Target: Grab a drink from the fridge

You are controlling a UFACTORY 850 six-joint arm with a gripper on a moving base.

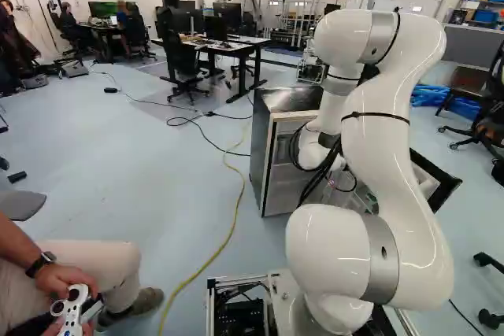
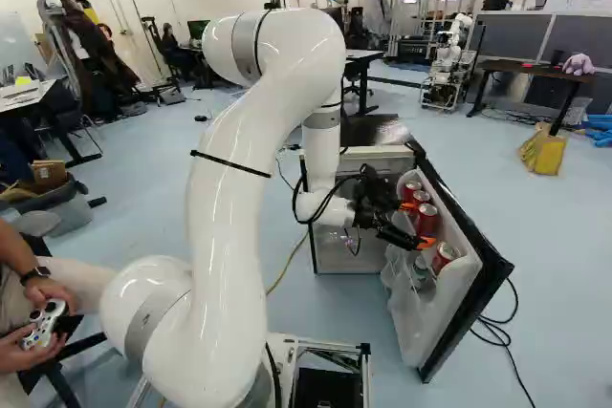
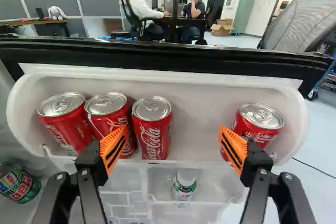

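Reaching toward door shelf (image 3: 202,98) of fridge (image 1: 277,171); end effector (image 3: 173,149) released, nothing grasped. Three red cans (image 3: 107,119) grouped toward shelf's fridge-side end, lone can (image 3: 257,124) near opposite end. Nearest grouped can (image 3: 152,132) framed off-centre by spread fingers (image 3: 234,149). Probably full: weighty, slippery, thin-walled; best gripped around mid-body, squeezed gently, kept upright.

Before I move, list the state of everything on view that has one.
Fridge door: open.
Gripper: open, nothing between its pads.
Three grouped red cans: upright, in the door's upper shelf.
Lone red can: upright, apart in that shelf.
Green can: outside that shelf; open or sealed, cannot tell.
Game controller: held in a person's hands.
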